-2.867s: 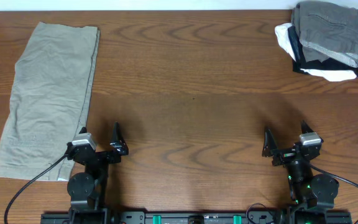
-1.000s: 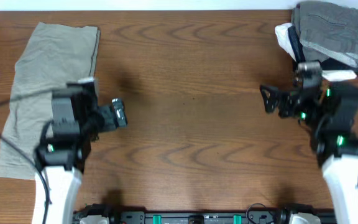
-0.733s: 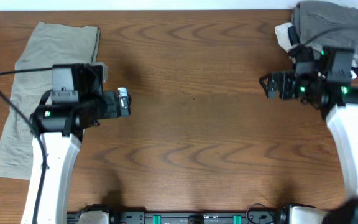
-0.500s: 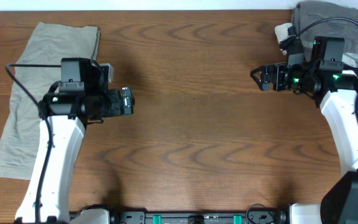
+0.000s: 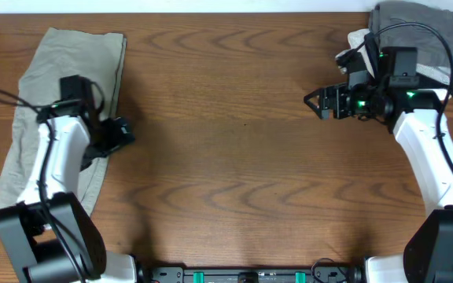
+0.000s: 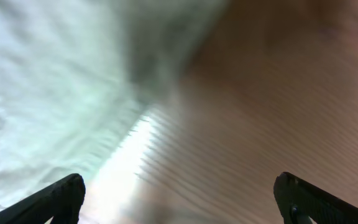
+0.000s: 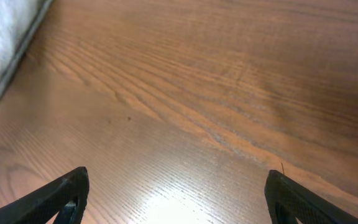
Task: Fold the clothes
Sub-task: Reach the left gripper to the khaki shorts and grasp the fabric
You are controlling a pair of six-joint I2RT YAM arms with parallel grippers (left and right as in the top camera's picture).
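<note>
**Surface** (image 5: 234, 165): brown wood grain, filling the overhead frame; the middle carries nothing but glare.

**Left arm**: rises from the lower left of the overhead frame and lies across the lower part of the shorts.

**Left hand** (image 5: 124, 135): at left centre, over the right-hand edge of the shorts where cloth meets wood. In the left wrist view (image 6: 179, 199) both fingers sit at the bottom corners, wide apart, nothing between them. That view is blurred, with pale cloth at its left and wood at its right. The hand is clear of the cloth.

**Right arm**: rises along the right edge of the overhead frame.

**Right hand** (image 5: 313, 102): upper right, pointing toward frame left, over bare wood just beside the stack. In the right wrist view (image 7: 176, 193) its fingers stand apart, gripping nothing.

**Shorts** (image 5: 65, 67): pale khaki-green, one item, lying flat and lengthwise down the left side of the overhead frame, with a stitched seam along the right edge. The lower portion is partly hidden by the left arm.

**Stack**, upper right corner of the overhead frame: grey folded garment (image 5: 415, 23) on top and white garment (image 5: 358, 41) showing at its left. It lies well apart from the shorts.
</note>
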